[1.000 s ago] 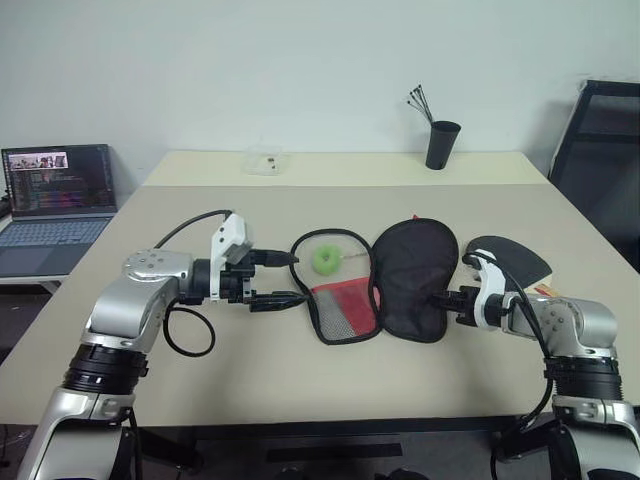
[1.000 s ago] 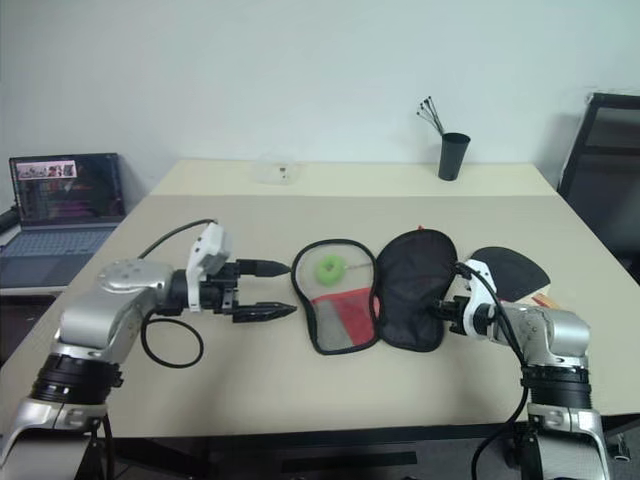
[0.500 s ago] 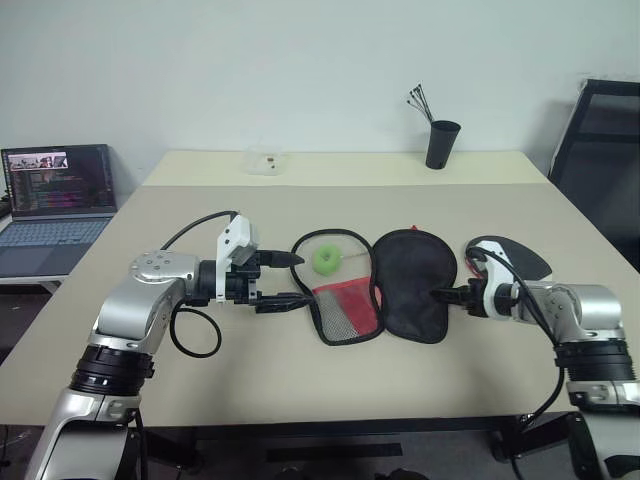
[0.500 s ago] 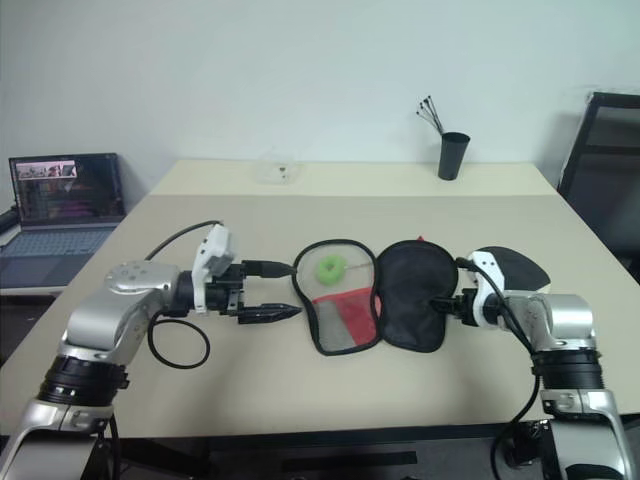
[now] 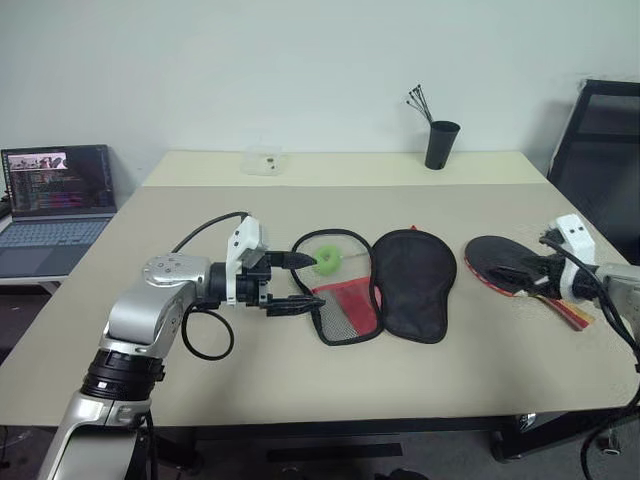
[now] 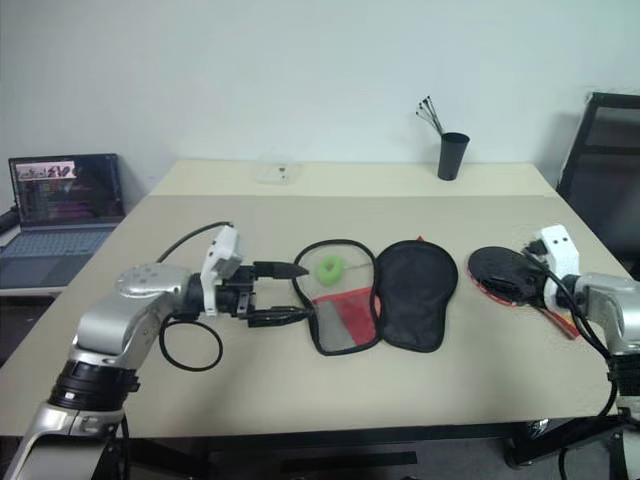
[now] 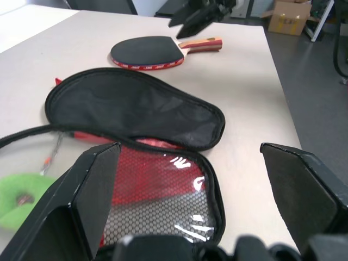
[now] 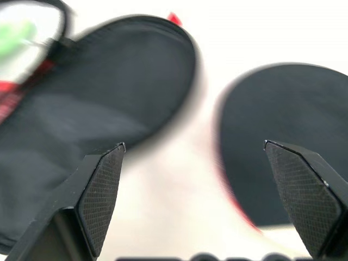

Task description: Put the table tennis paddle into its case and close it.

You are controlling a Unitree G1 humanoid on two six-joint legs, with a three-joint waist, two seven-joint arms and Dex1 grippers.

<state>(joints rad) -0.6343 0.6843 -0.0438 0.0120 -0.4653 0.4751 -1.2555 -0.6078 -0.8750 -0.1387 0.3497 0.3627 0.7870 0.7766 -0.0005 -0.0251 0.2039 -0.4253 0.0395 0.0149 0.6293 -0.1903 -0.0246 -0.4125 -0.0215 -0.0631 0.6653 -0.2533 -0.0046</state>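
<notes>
The case [image 5: 413, 283] lies unzipped and spread flat mid-table, black flap to the right, red mesh half [image 5: 345, 305] to the left. The table tennis paddle [image 5: 500, 262] rests black face up to the right of the case, its striped handle [image 5: 570, 310] pointing toward the table's right edge. My right gripper [image 5: 522, 272] hovers open just over the paddle near the handle end, holding nothing; its wrist view shows the paddle [image 8: 288, 152] and the case flap [image 8: 109, 98] ahead of the gripper [image 8: 194, 145]. My left gripper [image 5: 305, 280] stands open at the mesh half's left rim, empty.
A green ring [image 5: 327, 261] lies inside the case's zip loop. A black cup with sticks [image 5: 441, 143] and a small clear box [image 5: 263, 160] stand on the far table. A laptop [image 5: 55, 195] sits at the left, a black chair [image 5: 600, 150] at the right.
My right gripper came off the case's black flap, opened, and swung right and up to the paddle. The left gripper crept slightly toward the case.
</notes>
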